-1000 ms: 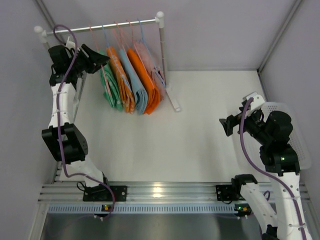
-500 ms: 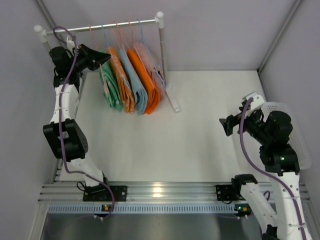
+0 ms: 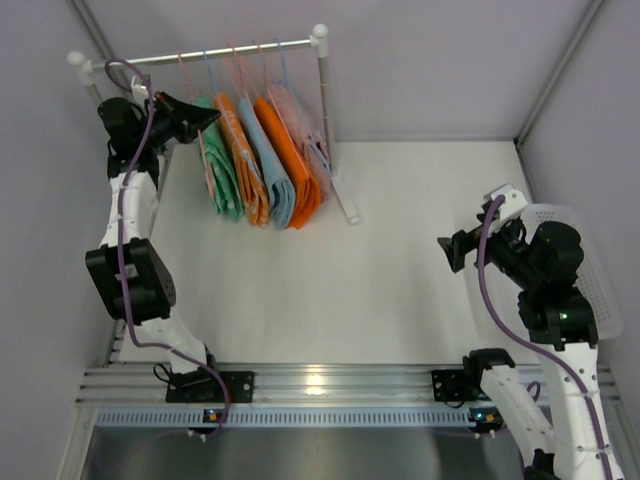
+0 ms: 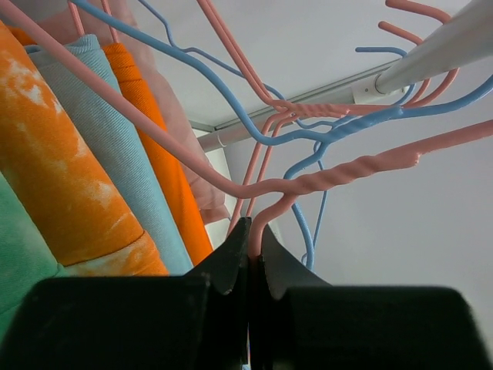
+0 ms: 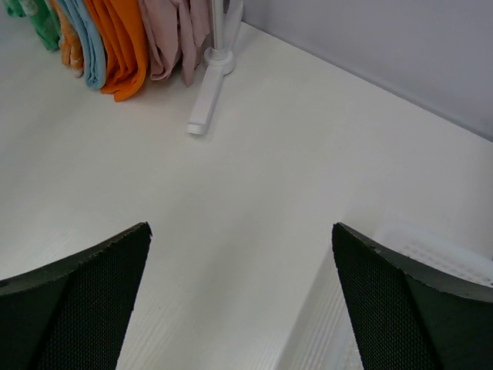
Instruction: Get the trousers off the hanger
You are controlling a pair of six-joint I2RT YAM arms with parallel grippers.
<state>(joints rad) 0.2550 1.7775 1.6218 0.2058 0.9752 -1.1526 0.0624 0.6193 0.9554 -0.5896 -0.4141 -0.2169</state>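
The mint-green trousers (image 3: pixel 222 170) hang folded over the pink hanger (image 3: pixel 205 150) at the left end of the rail; a strip of them shows in the left wrist view (image 4: pixel 19 266). My left gripper (image 3: pixel 203 117) is raised to the rail and shut on the pink hanger's wire (image 4: pixel 323 179), just below its twisted neck (image 4: pixel 254 231). My right gripper (image 3: pixel 448 250) is open and empty, far off at the right over the table (image 5: pixel 240 231). The trousers also show tiny in the right wrist view (image 5: pixel 35 19).
Orange patterned (image 3: pixel 245 160), light blue (image 3: pixel 272 170), plain orange (image 3: pixel 295 165) and pale pink (image 3: pixel 305 130) garments hang on other hangers on the white rail (image 3: pixel 230 50). The rack's post and foot (image 3: pixel 335 170) stand right of them. A white basket (image 3: pixel 590 270) sits at the right edge.
My left gripper has risen toward the rail with the pink hanger in it, and the green trousers have shifted slightly up. The right arm has not moved.
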